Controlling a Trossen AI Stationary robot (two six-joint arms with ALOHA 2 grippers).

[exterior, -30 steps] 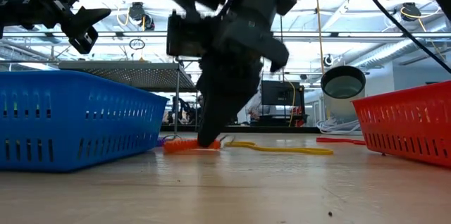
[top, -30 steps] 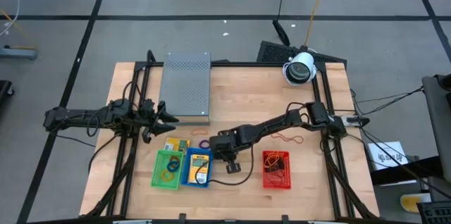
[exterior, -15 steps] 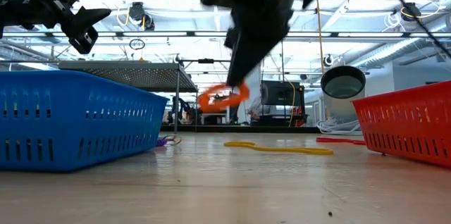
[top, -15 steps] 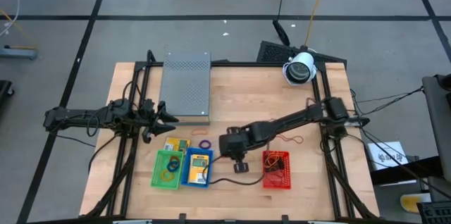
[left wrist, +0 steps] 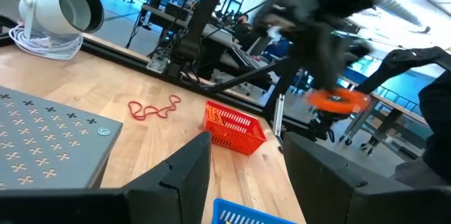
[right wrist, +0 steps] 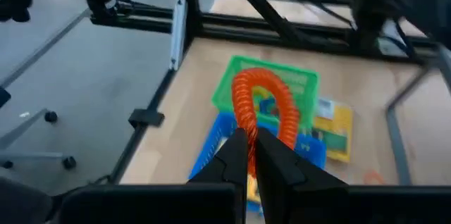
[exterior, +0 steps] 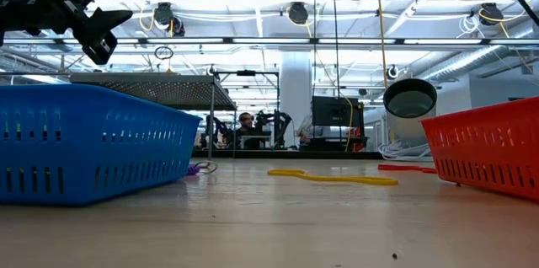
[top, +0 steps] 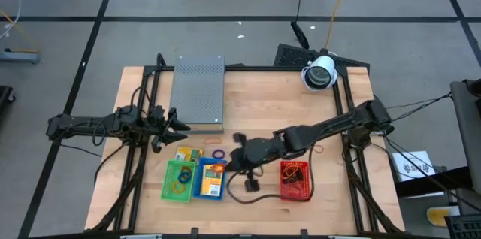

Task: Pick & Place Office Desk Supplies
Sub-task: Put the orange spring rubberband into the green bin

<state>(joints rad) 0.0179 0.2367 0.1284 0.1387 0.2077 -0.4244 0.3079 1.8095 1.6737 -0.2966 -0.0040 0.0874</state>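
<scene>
My right gripper point(right wrist: 250, 155) is shut on an orange coiled band loop point(right wrist: 262, 104) and hangs high over the blue bin point(top: 210, 180); it is above the low view's frame. The left wrist view shows the loop point(left wrist: 338, 100) in the air to the right of the red bin point(left wrist: 232, 127). A green bin point(top: 179, 180) stands beside the blue one. A yellow packet point(top: 188, 154) and a purple loop point(top: 218, 154) lie flat on the table. My left gripper point(top: 176, 124) waits open at the table's left, beside the grey perforated box point(top: 199, 92). My right gripper pinches the orange loop at one spot of its coil point(right wrist: 246, 131) between the two fingertips. The fingers slant downward toward the table's left. The loop stands out beyond the fingertips as an open ring, lifted clear of the table and the bins.
A red band point(left wrist: 151, 109) lies on the wood right of the arm, and a yellow band point(exterior: 333, 177) lies mid-table. A white round lamp-like unit point(top: 319, 72) sits at the far right corner. Black frame rails run along both table sides.
My right gripper has risen from the table, out of the low view, taking the orange loop with it. The loop lay on the wood and now hangs clear in the air. The gripper has tipped from steeply down toward level and stayed shut.
</scene>
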